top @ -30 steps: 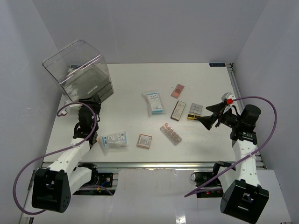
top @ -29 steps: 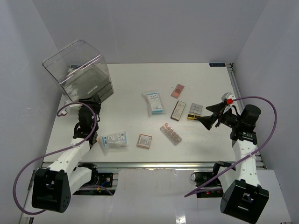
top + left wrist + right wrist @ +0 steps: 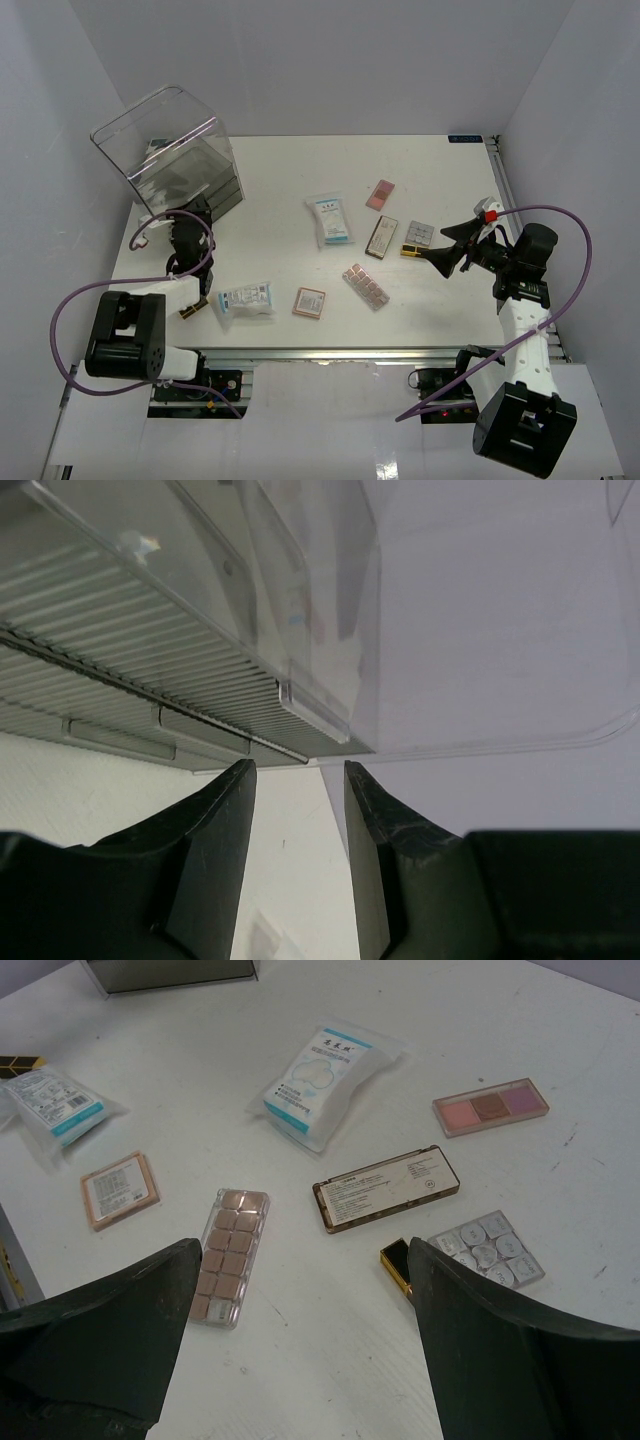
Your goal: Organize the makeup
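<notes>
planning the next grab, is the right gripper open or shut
Open: the right gripper is spread wide, with nothing between its jaws.

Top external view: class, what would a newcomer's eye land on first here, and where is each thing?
The big clear plastic box at the far left corner of the table stands out first, the left tool open just before it. Next comes the makeup scattered mid-table, among it a clear sachet, a brown palette and a pink multi-pan strip, with the right tool open wide to their right.
</notes>
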Robot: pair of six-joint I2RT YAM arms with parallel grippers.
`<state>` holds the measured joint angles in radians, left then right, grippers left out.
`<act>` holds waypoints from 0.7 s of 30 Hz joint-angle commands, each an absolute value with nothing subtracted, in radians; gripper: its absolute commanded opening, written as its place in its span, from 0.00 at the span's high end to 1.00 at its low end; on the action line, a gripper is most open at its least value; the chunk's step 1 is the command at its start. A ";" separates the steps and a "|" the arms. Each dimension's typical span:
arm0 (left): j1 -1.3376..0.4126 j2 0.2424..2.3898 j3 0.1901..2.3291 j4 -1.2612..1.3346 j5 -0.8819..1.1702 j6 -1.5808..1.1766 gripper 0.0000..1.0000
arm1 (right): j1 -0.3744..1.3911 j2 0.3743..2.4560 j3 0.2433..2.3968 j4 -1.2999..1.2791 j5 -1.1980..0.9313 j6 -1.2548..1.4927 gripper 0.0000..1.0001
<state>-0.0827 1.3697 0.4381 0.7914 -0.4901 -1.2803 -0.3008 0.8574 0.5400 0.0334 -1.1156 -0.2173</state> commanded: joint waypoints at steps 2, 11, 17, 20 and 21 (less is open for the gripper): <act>-0.041 1.386 0.447 0.871 -0.468 -1.340 0.54 | -0.299 0.857 0.531 0.075 -1.117 -0.222 0.10; -0.003 1.434 0.443 0.919 -0.417 -1.365 0.60 | -0.298 0.859 0.531 0.075 -1.115 -0.225 0.10; 0.037 1.472 0.443 0.963 -0.377 -1.384 0.60 | -0.298 0.861 0.531 0.074 -1.112 -0.226 0.10; 0.054 1.491 0.445 0.986 -0.349 -1.392 0.57 | -0.298 0.862 0.531 0.074 -1.114 -0.227 0.10; 0.055 1.497 0.447 0.983 -0.343 -1.395 0.56 | -0.298 0.862 0.532 0.074 -1.115 -0.226 0.10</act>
